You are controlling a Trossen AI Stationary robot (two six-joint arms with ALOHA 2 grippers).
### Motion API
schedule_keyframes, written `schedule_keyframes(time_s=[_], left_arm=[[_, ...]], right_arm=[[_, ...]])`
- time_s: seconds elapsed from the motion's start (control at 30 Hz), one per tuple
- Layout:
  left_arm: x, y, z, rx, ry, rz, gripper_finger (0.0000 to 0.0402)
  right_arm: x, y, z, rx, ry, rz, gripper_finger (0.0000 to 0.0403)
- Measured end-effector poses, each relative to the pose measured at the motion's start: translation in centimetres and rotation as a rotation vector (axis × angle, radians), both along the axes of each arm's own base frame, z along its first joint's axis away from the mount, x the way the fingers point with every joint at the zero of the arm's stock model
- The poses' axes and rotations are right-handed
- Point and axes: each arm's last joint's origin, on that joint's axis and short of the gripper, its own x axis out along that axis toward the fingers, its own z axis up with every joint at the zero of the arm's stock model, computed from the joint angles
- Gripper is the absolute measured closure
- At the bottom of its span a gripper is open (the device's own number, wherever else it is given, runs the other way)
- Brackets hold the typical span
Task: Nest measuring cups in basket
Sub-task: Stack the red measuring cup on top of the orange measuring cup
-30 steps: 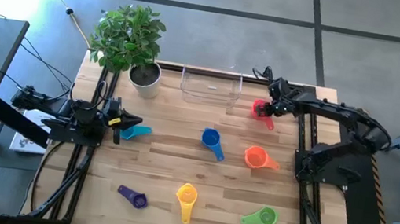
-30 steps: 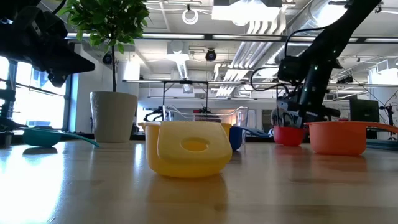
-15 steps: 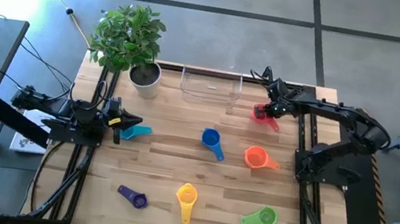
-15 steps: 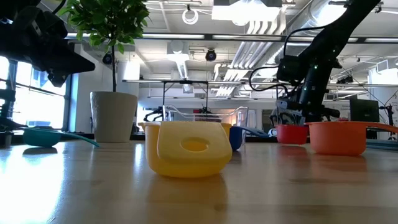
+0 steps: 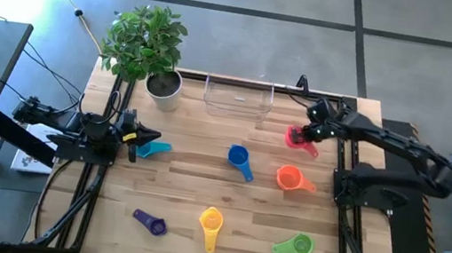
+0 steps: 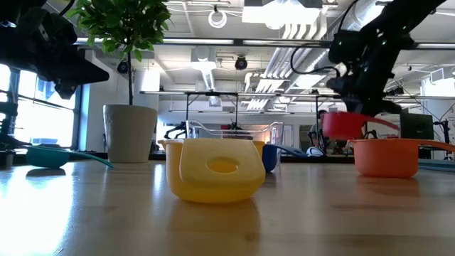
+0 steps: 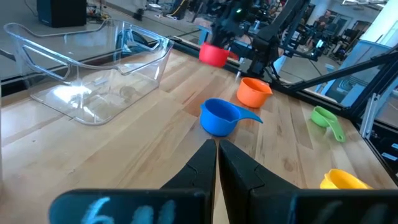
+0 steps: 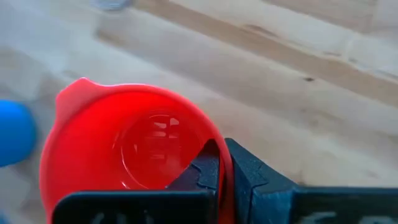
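Wooden table [image 5: 190, 184]: right pincer [image 5: 304, 135] grips red cup [image 6: 343, 125] aloft

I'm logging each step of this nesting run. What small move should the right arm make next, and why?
Probably carry the red cup across to the orange cup and lower it in. The right gripper is shut on the cup's rim, the cup hangs clear of the table in the low view, and the orange cup looks empty.
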Motion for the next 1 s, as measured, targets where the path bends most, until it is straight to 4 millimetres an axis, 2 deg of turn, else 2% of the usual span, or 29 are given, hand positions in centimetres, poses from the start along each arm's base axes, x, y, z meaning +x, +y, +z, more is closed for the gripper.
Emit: schedule_keyframes(time_s=[0.27,0.57,0.8,1.0], left_arm=[[0.0,0.0,0.0,0.0,0.0,0.0,0.0392],[0.0,0.0,0.0,0.0,0.0,0.0,0.0392],[0.0,0.0,0.0,0.001,0.001,0.0,0.0392],[0.0,0.0,0.0,0.001,0.001,0.0,0.0392]], right_arm=[[-0.4,4.4,2.0,0.072,-0.096,0.041,0.0402],[0.6,8.6,2.2,0.124,-0.105,0.211,0.0402],[0.5,10.2,2.0,0.087,-0.045,0.224,0.0403],[1.0,10.8,0.7,0.08,0.08,0.238,0.0403]])
